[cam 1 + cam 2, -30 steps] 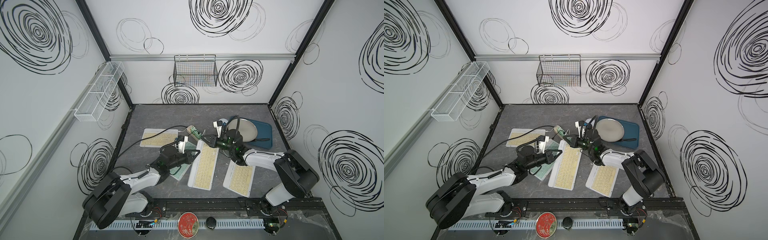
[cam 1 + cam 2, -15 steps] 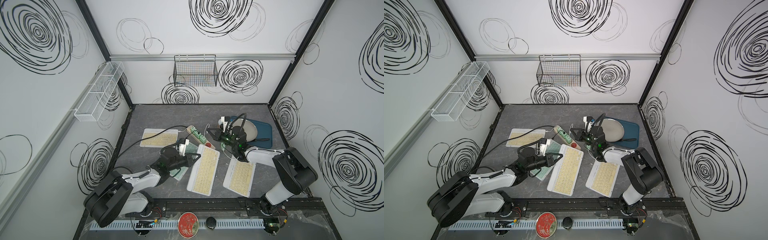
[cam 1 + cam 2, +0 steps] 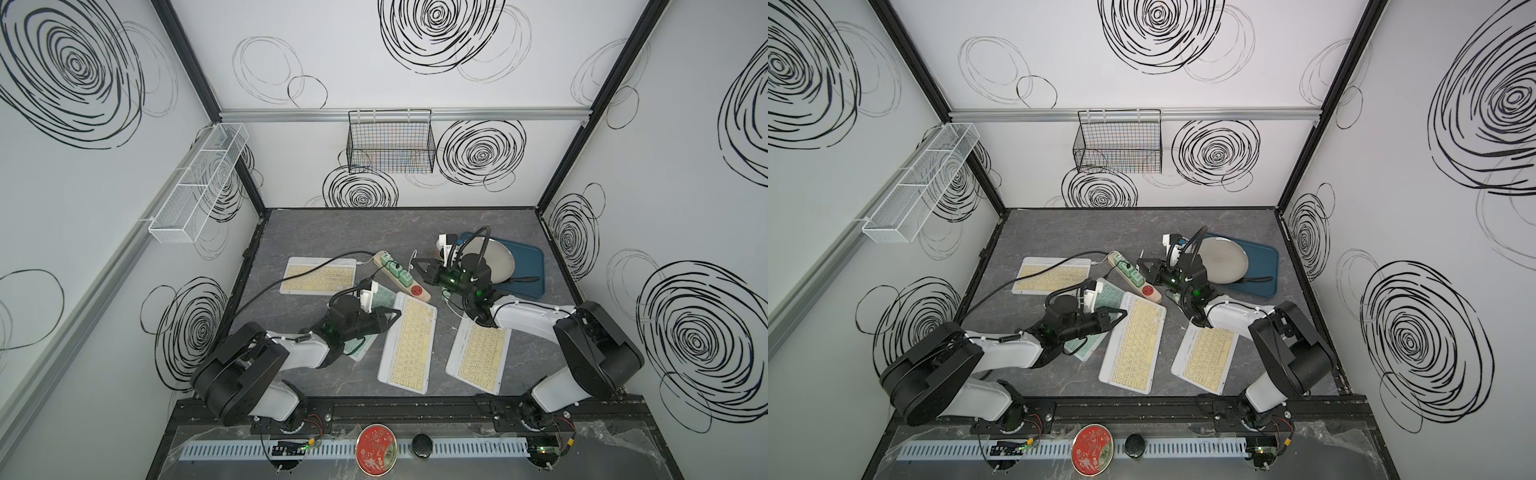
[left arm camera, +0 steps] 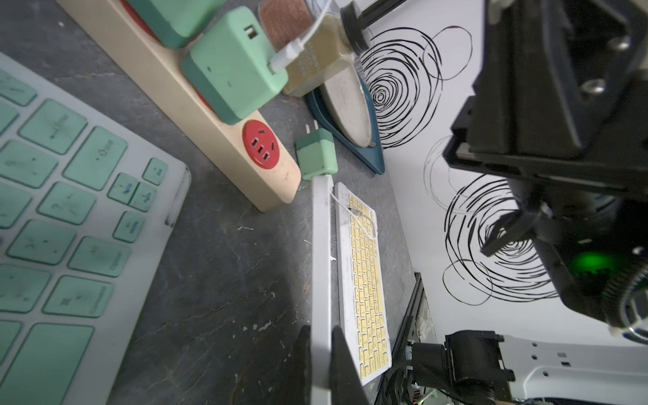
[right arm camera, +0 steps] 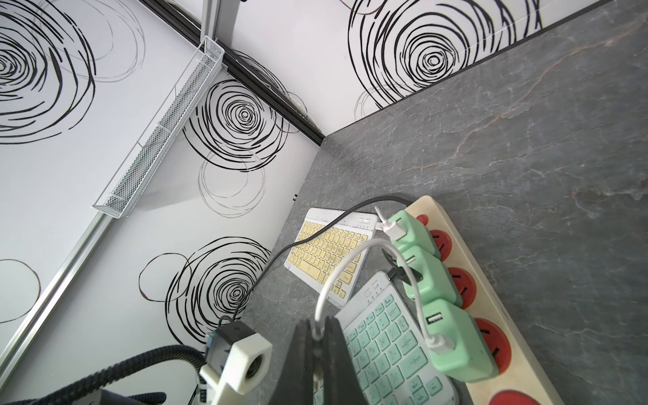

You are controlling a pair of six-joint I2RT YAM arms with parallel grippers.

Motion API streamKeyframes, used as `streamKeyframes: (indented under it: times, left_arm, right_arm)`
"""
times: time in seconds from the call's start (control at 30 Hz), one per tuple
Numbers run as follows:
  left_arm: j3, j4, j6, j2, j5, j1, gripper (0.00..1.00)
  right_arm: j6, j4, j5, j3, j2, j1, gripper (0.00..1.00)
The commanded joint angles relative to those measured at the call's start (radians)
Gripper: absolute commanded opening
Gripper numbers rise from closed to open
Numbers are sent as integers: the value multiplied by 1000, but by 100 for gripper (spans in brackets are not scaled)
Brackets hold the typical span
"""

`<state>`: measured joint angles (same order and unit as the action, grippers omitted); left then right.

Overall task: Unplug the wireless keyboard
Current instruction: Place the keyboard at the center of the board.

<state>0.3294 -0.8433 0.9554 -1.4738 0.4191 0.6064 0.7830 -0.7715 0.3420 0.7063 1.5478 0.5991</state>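
1. Our right tool (image 5: 317, 324), pinched on the white cable (image 5: 371, 241), has lifted away from the yellow-keyed keyboard (image 3: 409, 340) and off the power strip (image 3: 401, 276).
2. Our left tool (image 4: 321, 331) stays clamped on that keyboard's edge, mid-table (image 3: 332, 232); we judge it unplugged.
3. The blue tray (image 3: 532, 266) holds a metal plate (image 3: 498, 259); we cannot make out anything in the wire basket (image 3: 390, 145).

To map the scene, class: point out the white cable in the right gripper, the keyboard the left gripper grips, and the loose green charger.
white cable (image 5: 438, 340), right wrist view, its plug.
keyboard (image 4: 321, 245), left wrist view, its side edge.
loose green charger (image 4: 315, 157), left wrist view, its body.
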Motion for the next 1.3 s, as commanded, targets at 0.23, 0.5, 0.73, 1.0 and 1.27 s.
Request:
streamKeyframes:
  times: [0.23, 0.5, 0.73, 1.0, 1.27]
  left_arm:
    - [61, -382, 171, -277, -35, 19, 0]
    - [55, -251, 129, -264, -172, 84, 0]
    - [31, -218, 120, -277, -230, 116, 0]
    - [10, -265, 143, -328, -209, 113, 0]
    - [-8, -409, 196, -441, -172, 81, 9]
  right_arm:
    - [-18, 39, -31, -30, -39, 12, 4]
    - [-10, 35, -31, -34, -29, 13, 4]
    - [-4, 37, -40, -37, -26, 11, 4]
    - [-35, 125, -92, -23, -32, 18, 6]
    - [-51, 146, -115, -26, -23, 27, 7]
